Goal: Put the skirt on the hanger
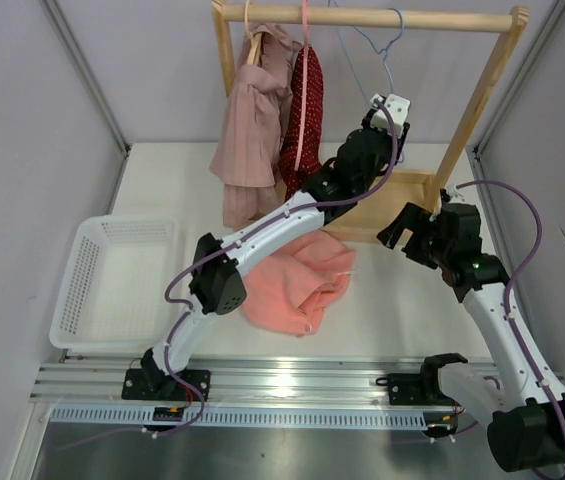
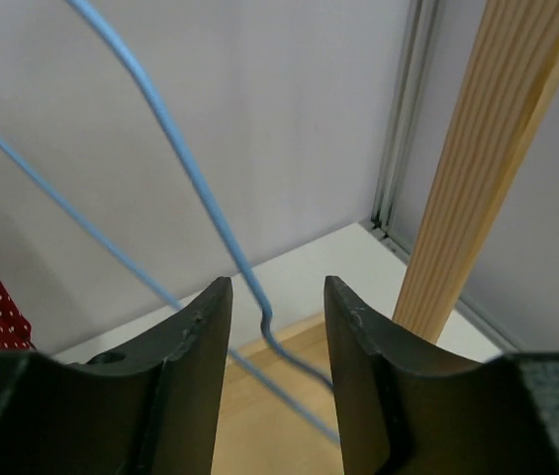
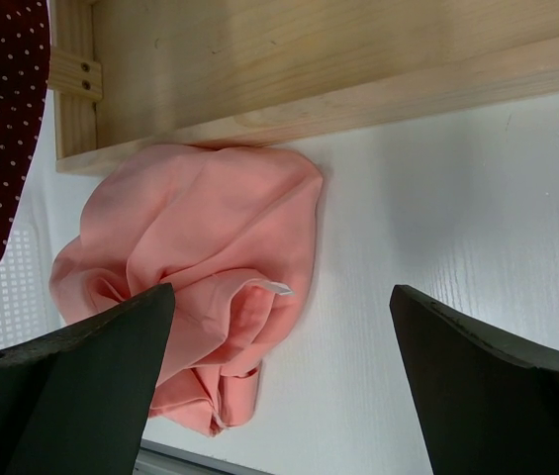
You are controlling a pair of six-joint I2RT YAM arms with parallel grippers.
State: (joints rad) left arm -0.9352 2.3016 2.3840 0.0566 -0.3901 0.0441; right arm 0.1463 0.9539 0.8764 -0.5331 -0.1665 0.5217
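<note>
At lower centre of the top view, the skirt (image 1: 297, 285) lies in a crumpled heap on the bench (image 1: 402, 310), its upper edge touching the rack base (image 1: 407, 195). It appears to be light, limp cloth with no stiffness: expect it to sag and fold when lifted, and to slide off a thin wire unless draped evenly. Take hold at a raised fold or at the hemmed edge near the white tag, visible at centre of the right wrist view; a pinch on flat cloth may gather several layers. The hanger (image 2: 203, 195) is thin blue wire, hung from the rail (image 1: 362, 17) at upper centre. It is probably light and springy, so it may swing or twist when pushed. The left gripper (image 2: 277, 297) is partly open and closing, its jaws standing either side of the wire without visible contact. The right gripper (image 3: 281, 297) is spread wide and empty above bare bench, to the right of the skirt. The bench is white, smooth and flat. Room is limited: a rack post (image 1: 477, 100) at right, two hung garments at upper left, a basket (image 1: 112, 280) at left.
</note>
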